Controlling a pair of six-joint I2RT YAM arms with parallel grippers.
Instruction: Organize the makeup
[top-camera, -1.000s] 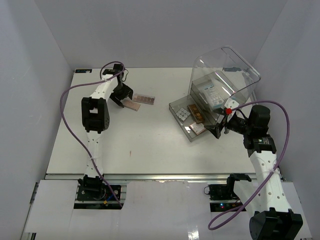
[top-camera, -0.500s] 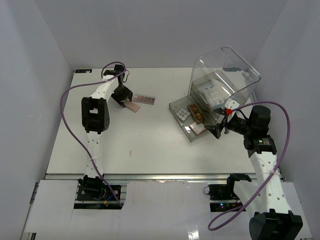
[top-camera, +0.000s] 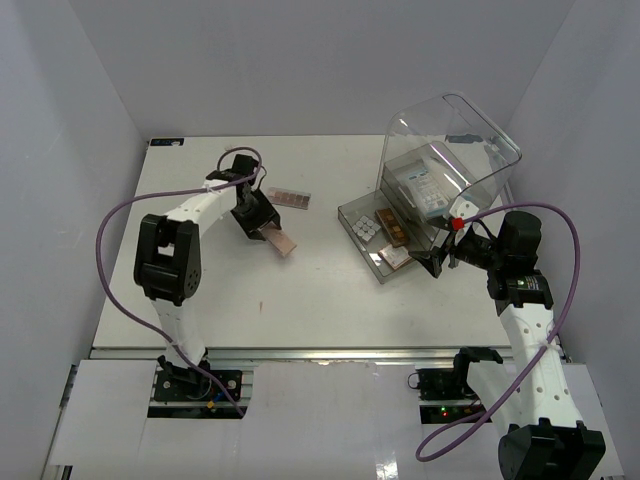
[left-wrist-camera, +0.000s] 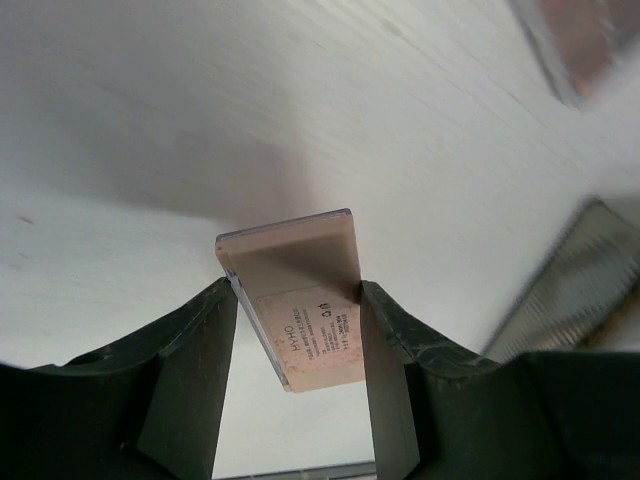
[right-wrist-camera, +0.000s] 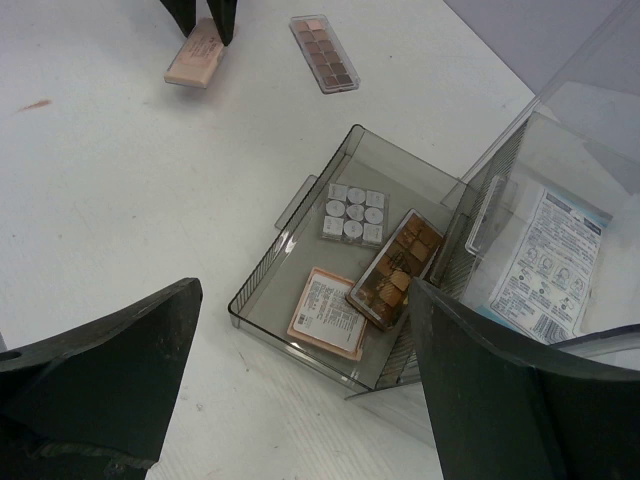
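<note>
Top external view: the left claw (top-camera: 263, 224) is clamped on a pink palette (top-camera: 281, 241), left of centre on the table (top-camera: 300, 300). From the left wrist, its fingers (left-wrist-camera: 195, 370) press the palette's two long edges. The labelled face is toward the camera and the far end sticks out past the fingertips. A shadow lies on the table beside it. A long palette (top-camera: 290, 197) of brown and pink pans lies flat just behind, near the claw and apart from the held one.

At the right, a clear box (top-camera: 470, 140) with a raised domed lid has its lower drawer (right-wrist-camera: 265, 265) pulled out. In the drawer lie a grid palette (right-wrist-camera: 352, 213), a brown palette (right-wrist-camera: 397, 268) beside it, and a pinkish compact (right-wrist-camera: 328, 310) nearer the front. A white-blue packet (right-wrist-camera: 552, 262) lies in the upper level of the box.

The right claw (top-camera: 441, 258) is wide open and holds nothing. It hovers by the drawer's right side, next to the box. In the right wrist view its fingers (right-wrist-camera: 100, 380) spread to either side of the drawer.
</note>
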